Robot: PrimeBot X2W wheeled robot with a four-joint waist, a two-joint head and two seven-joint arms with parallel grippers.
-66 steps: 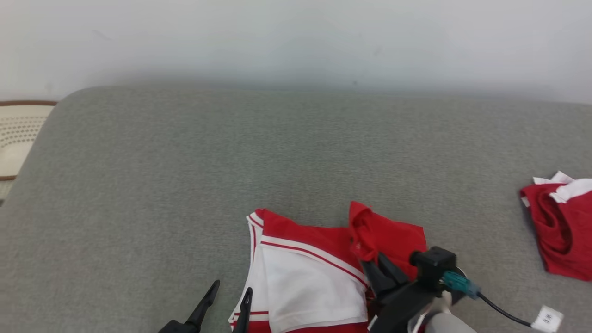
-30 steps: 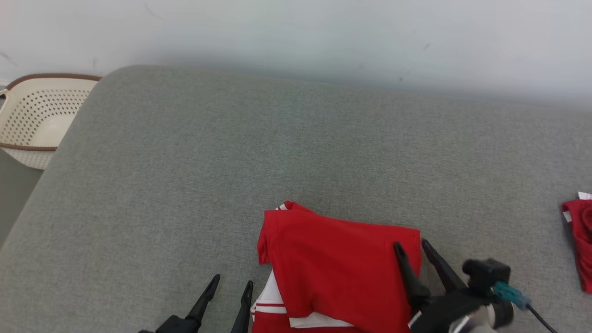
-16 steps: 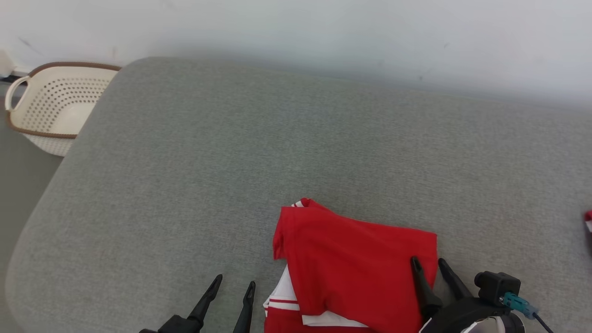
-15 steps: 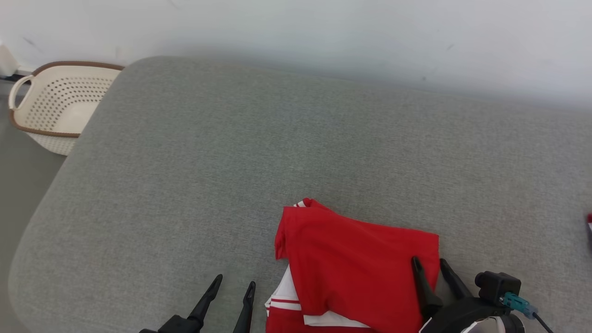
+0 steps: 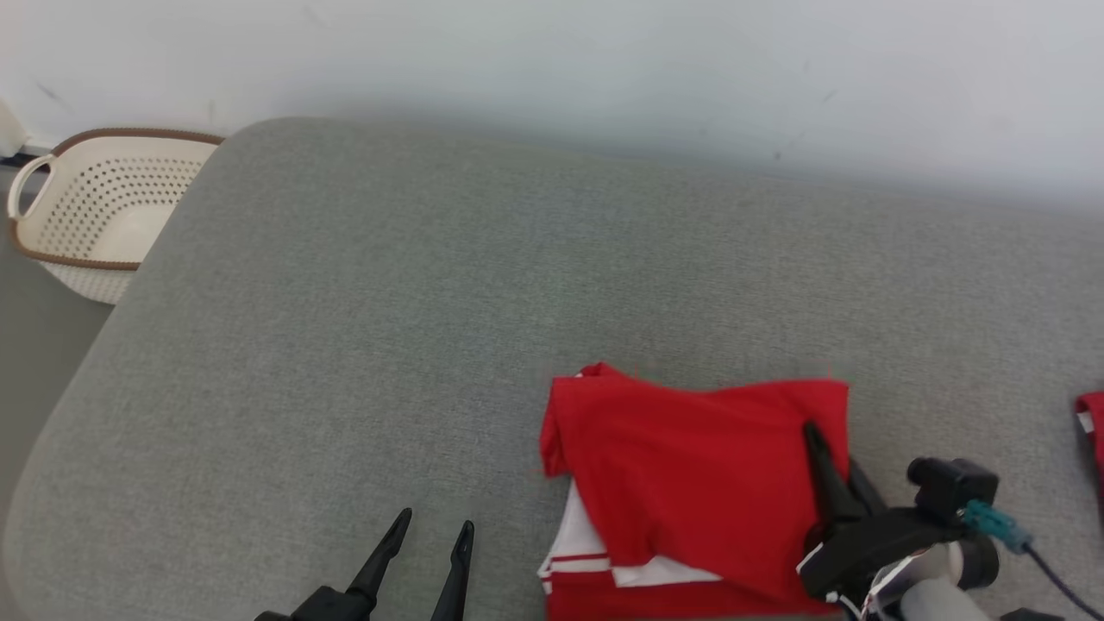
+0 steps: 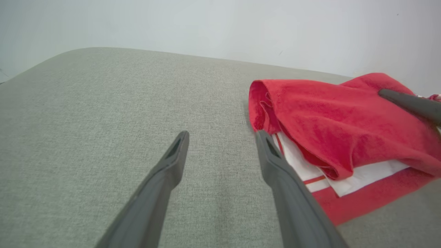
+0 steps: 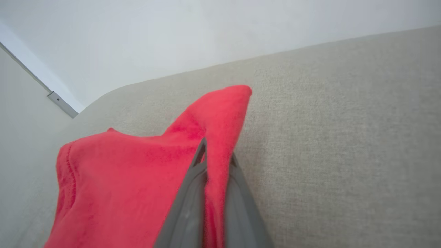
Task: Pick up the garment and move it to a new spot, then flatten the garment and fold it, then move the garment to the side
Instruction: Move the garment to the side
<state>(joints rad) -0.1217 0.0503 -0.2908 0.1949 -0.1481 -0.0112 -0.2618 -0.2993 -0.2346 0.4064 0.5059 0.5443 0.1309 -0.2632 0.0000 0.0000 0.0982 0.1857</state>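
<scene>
The garment (image 5: 690, 474) is a folded red piece with white panels and red stripes, lying near the front of the grey cushion (image 5: 517, 285). Its right edge is lifted, and my right gripper (image 5: 832, 470) is shut on that edge; in the right wrist view the red cloth (image 7: 144, 172) is pinched between my two fingers (image 7: 193, 199). My left gripper (image 5: 427, 535) stands open just left of the garment, nothing between its fingers. Seen from the left wrist, the garment (image 6: 337, 127) lies right of my open left gripper (image 6: 220, 144), whose right finger (image 6: 275, 165) is close to the folded edge.
A cream perforated basket (image 5: 95, 207) with a brown rim stands off the cushion's far left corner. Another red and white cloth (image 5: 1091, 423) pokes in at the right edge. A pale wall runs behind the cushion. Bare grey cushion stretches left and behind the garment.
My right gripper has closed on the garment's right edge and raised it a little. The head camera has shifted, so the whole scene has slid. The left gripper stays open.
</scene>
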